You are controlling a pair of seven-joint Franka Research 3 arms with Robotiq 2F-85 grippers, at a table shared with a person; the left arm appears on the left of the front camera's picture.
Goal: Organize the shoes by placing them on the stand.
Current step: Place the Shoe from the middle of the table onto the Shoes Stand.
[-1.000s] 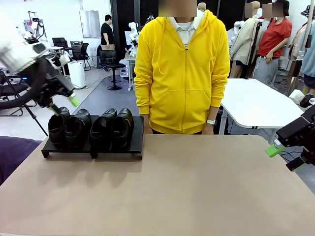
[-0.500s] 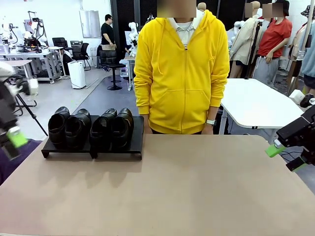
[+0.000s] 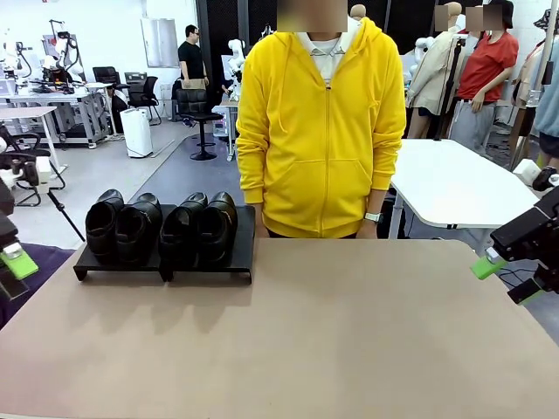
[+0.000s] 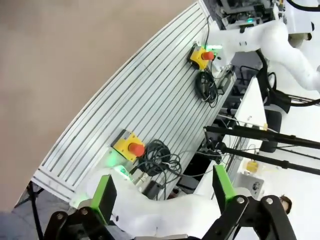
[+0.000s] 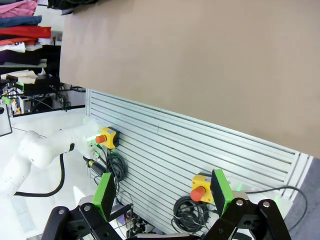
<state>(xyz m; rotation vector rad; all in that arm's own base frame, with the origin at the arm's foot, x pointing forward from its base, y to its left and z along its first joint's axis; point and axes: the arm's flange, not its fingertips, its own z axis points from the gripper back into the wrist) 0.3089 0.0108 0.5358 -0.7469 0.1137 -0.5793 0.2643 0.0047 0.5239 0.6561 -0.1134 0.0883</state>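
**Left arm pulled clear; four shoes on the stand**

Left gripper now sits low at the nine o'clock edge of the front view, off the table's side and well apart from the shoes. A second ago it hovered right over the leftmost shoe, so it has backed away in that short time. Its jaws stand wide and carry nothing; in the left wrist view the green pads frame only the slatted base with its yellow button boxes.

All four shoes rest side by side on the stand, at about ten o'clock on the beige table, toes away from the robot. None has shifted. The arranging looks finished.

Right gripper hangs at three o'clock beyond the table edge, unmoved, spread wide and empty. The person in yellow stands at twelve o'clock.
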